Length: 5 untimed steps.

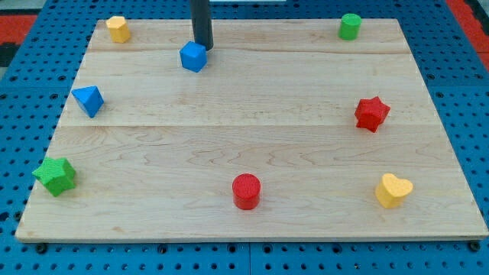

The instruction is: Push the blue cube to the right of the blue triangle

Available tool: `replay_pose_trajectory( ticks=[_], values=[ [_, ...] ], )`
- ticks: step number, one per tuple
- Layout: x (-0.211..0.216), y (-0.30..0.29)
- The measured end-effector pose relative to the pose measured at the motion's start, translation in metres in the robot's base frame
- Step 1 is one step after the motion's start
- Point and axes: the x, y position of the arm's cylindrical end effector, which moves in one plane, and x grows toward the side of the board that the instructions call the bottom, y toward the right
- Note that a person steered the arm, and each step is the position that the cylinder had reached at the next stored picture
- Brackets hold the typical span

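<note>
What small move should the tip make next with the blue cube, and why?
Probably a short push toward the view's bottom and slightly left. My tip sits just above the blue cube, at its upper right edge, and the blue triangle lies lower and to the left. Pushing down brings the cube level with the triangle, on its right.

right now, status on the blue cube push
My tip just above-right of blue cube. Blue triangle lower left, apart. Nothing between them.
</note>
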Motion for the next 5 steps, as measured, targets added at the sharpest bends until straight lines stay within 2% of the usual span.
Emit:
replay_pose_trajectory(
  ticks=[1,4,5],
  values=[
    [0.055,-0.012],
    [0.107,-0.099],
    [0.148,-0.101]
  ],
)
